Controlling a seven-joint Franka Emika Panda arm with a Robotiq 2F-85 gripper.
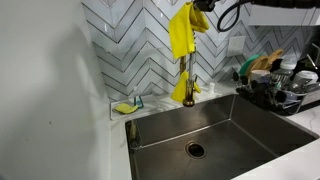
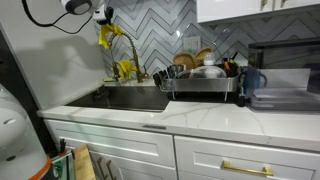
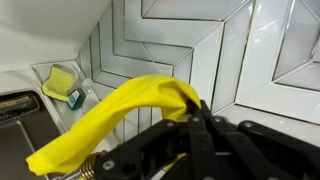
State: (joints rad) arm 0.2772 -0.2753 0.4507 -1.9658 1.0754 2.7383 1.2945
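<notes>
My gripper (image 1: pixel 199 18) is high above the sink, shut on a yellow rubber glove (image 1: pixel 182 33) that hangs down in front of the herringbone tile wall. In the wrist view the glove (image 3: pixel 115 115) drapes out from between the black fingers (image 3: pixel 190 140), pinched at its upper end. Its lower part hangs over the top of the brass faucet (image 1: pixel 187 80). From the other side of the kitchen the gripper (image 2: pixel 104 16) and the dangling glove (image 2: pixel 107 36) show above the same faucet (image 2: pixel 130 55).
A steel sink (image 1: pixel 215 140) lies below. A sponge in a small dish (image 1: pixel 127 105) sits at the sink's back corner. A dish rack (image 1: pixel 280 90) full of dishes stands beside the sink. White counter (image 2: pixel 210 115) runs along the cabinets.
</notes>
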